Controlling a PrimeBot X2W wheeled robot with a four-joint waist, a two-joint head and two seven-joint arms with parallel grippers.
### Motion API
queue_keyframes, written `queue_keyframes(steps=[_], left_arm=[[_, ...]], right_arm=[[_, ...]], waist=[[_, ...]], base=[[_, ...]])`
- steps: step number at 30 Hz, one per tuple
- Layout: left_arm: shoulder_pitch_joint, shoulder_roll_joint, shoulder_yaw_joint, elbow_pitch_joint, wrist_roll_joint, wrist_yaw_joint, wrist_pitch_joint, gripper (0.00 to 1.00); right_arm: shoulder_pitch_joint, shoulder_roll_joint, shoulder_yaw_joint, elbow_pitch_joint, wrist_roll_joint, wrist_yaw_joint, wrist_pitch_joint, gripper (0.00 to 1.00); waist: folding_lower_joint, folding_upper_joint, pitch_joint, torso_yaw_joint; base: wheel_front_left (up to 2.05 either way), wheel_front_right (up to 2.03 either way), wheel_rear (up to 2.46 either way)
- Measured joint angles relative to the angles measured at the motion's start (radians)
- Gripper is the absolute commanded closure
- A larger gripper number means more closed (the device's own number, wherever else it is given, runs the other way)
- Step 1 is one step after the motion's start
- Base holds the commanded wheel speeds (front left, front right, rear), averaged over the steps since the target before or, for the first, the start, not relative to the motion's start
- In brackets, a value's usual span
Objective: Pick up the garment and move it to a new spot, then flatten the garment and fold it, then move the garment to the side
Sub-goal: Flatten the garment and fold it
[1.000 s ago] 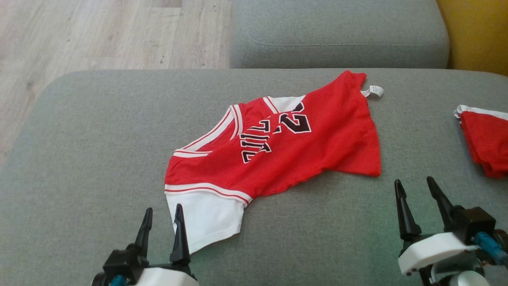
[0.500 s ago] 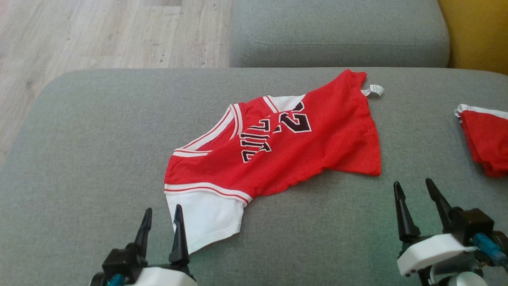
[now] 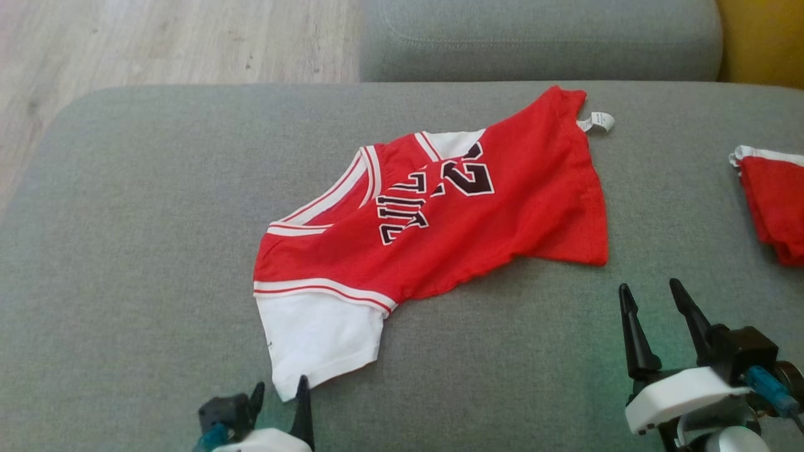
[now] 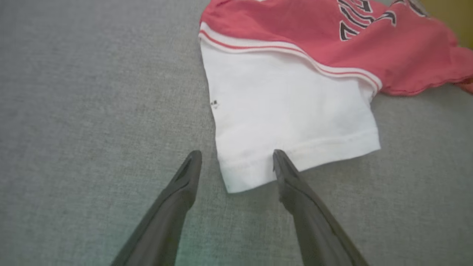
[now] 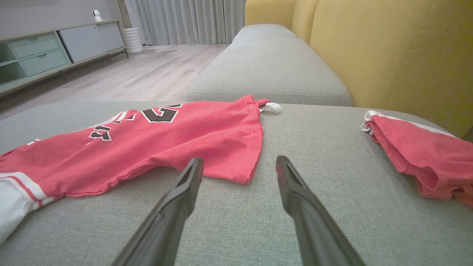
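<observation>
Left gripper hung open and empty at the near white sleeve of the rumpled red garment, black-lettered, lying centrally on the grey cushion; right gripper, also open, sat near-right.

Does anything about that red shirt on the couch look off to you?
Yes. The red jersey lies askew and rumpled on the grey cushion, its lettering partly folded over, and a white tag sticks out at its far corner. A small dark speck marks the white sleeve.
</observation>
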Motion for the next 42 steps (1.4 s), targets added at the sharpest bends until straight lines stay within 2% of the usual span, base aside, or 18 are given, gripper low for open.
queue_keyframes(steps=[7,8,9,11,14,23,33,34,35,36,37,38,39,42], left_arm=[[-0.033,-0.013,-0.009,0.035,-0.007,-0.002,0.03,0.01],[-0.037,-0.015,-0.011,0.038,-0.007,-0.003,0.03,0.23],[-0.044,-0.016,-0.014,0.043,-0.007,-0.009,0.03,0.63],[-0.052,-0.02,-0.02,0.047,-0.007,-0.028,0.028,1.0],[-0.06,-0.025,-0.032,0.048,-0.007,-0.03,0.024,1.0],[-0.077,-0.03,-0.031,0.006,-0.001,-0.036,-0.053,1.0],[-0.093,-0.025,-0.031,-0.053,0.006,-0.027,-0.069,1.0],[-0.093,-0.025,-0.031,-0.055,0.008,-0.027,-0.07,1.0],[-0.093,-0.025,-0.031,-0.056,0.012,-0.027,-0.07,1.0],[-0.093,-0.024,-0.031,-0.056,0.012,-0.027,-0.072,1.0],[-0.093,-0.023,-0.031,-0.057,0.012,-0.026,-0.077,1.0],[-0.093,-0.021,-0.031,-0.06,0.012,-0.026,-0.078,1.0],[-0.093,-0.019,-0.03,-0.063,0.012,-0.026,-0.081,1.0],[-0.093,-0.012,-0.029,-0.076,0.012,-0.019,-0.096,1.0]], right_arm=[[-0.025,0.0,-0.007,0.001,-0.01,0.0,0.0,0.0],[-0.027,0.0,-0.009,0.002,-0.012,0.0,0.0,0.0],[-0.028,0.0,-0.011,0.004,-0.012,0.0,0.0,0.0],[-0.031,0.0,-0.017,0.013,-0.016,0.0,0.0,0.0],[-0.044,0.0,-0.029,0.031,-0.02,0.0,0.001,0.0],[-0.21,0.0,-0.135,0.224,-0.046,0.0,0.051,0.0],[-0.35,0.0,-0.157,0.51,-0.076,0.0,0.111,0.0],[-0.358,-0.001,-0.153,0.523,-0.064,0.0,0.111,0.18],[-0.37,-0.002,-0.15,0.54,-0.049,0.0,0.111,0.46],[-0.381,-0.003,-0.143,0.555,-0.035,0.0,0.111,0.65],[-0.394,-0.004,-0.135,0.57,-0.022,0.0,0.11,0.76],[-0.405,-0.003,-0.128,0.583,-0.008,0.0,0.11,0.8],[-0.415,-0.003,-0.12,0.597,0.003,0.0,0.11,1.0],[-0.432,-0.003,-0.105,0.628,0.014,0.0,0.086,1.0]], waist=[[0.0,0.0,0.03,-0.01],[0.0,0.0,0.033,-0.009],[0.0,0.0,0.036,-0.008],[0.0,0.0,0.041,-0.003],[0.0,0.0,0.046,0.005],[0.0,0.0,0.07,0.059],[0.0,0.0,0.103,0.115],[0.0,0.0,0.103,0.116],[-0.0001,0.0,0.102,0.116],[-0.0001,0.0,0.101,0.115],[-0.0001,0.0,0.1,0.113],[-0.0001,0.0,0.099,0.11],[-0.0001,0.0,0.098,0.107],[-0.0001,0.0,0.091,0.095]], base=[[0.0,0.0,0.0],[0.0,0.0,0.0],[0.0,0.0,0.0],[0.0,0.0,0.0],[0.0,0.0,0.0],[0.0,0.0,0.0],[0.0,0.0,0.0],[0.0,0.0,0.0],[0.0,0.0,0.0],[0.0,0.0,0.0],[0.0,0.0,0.0],[0.0,0.0,0.0],[0.0,0.0,0.0],[0.0,0.0,0.0]])
